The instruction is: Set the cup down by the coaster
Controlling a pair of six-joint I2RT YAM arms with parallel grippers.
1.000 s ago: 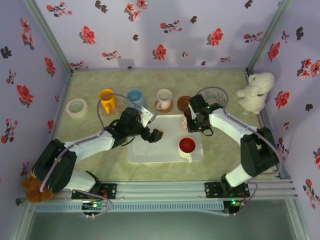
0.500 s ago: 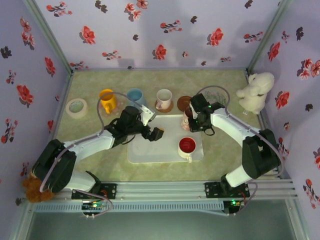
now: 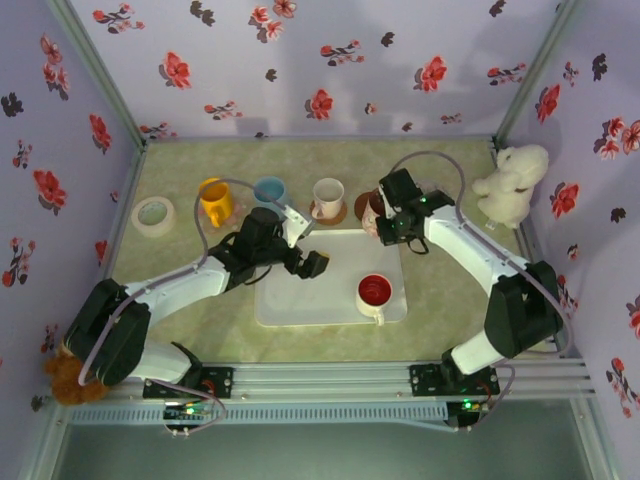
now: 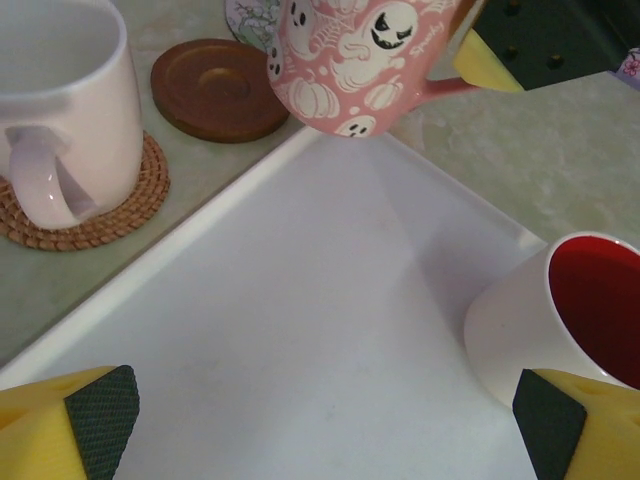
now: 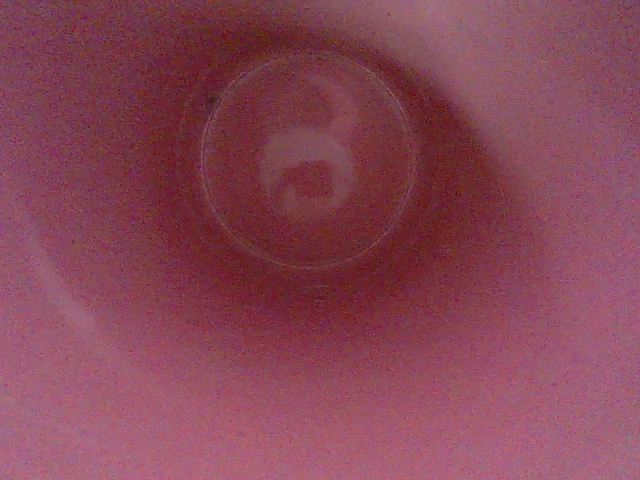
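Holding stage, mid-task.
- Desk [image 3: 300, 160]: white tray [image 3: 300, 305] at centre.
- Right hand [image 3: 386, 222] clamped on pink cup [image 4: 350, 60]. Cup aloft over tray's far edge. Right wrist view looks into cup's pink interior.
- Left hand [image 4: 320, 420] spread wide, empty, over tray.
- Red-lined cup [image 4: 575, 320] sits on tray.
- White mug [image 4: 60, 100] occupies woven coaster [image 4: 100, 215].
- Wooden coaster [image 4: 220, 88] bare, just beyond tray edge, near held cup.
- Judgement: pickup done. Left to do: set cup down beside wooden coaster, release.
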